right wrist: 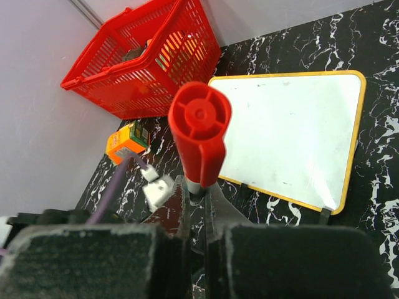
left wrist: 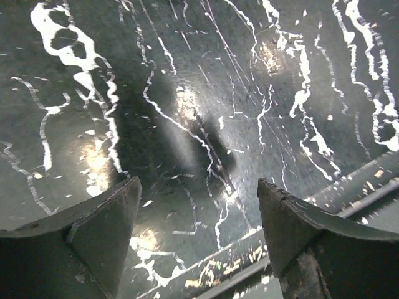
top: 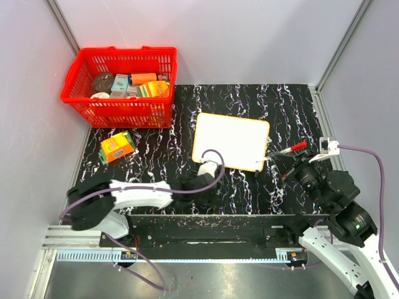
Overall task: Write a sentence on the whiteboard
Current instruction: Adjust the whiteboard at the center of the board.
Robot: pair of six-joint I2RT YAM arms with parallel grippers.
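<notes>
The whiteboard (top: 230,140) (right wrist: 293,137), white with an orange-yellow rim, lies flat on the black marbled table (top: 280,103). Its face is blank and no sentence shows on it. My right gripper (top: 288,161) (right wrist: 198,187) sits just right of the board's near right corner, shut on a red-capped marker (top: 297,147) (right wrist: 199,134) that sticks out past the fingertips. My left gripper (top: 206,187) (left wrist: 198,182) hangs low over bare table in front of the board's near left corner. Its jaws stand wide apart with nothing between them.
A red basket (top: 121,87) (right wrist: 143,62) holding several packaged goods stands at the back left. An orange box (top: 116,147) (right wrist: 124,140) lies in front of it. A metal rail (left wrist: 249,268) runs along the table's near edge. Grey walls close in left, back and right.
</notes>
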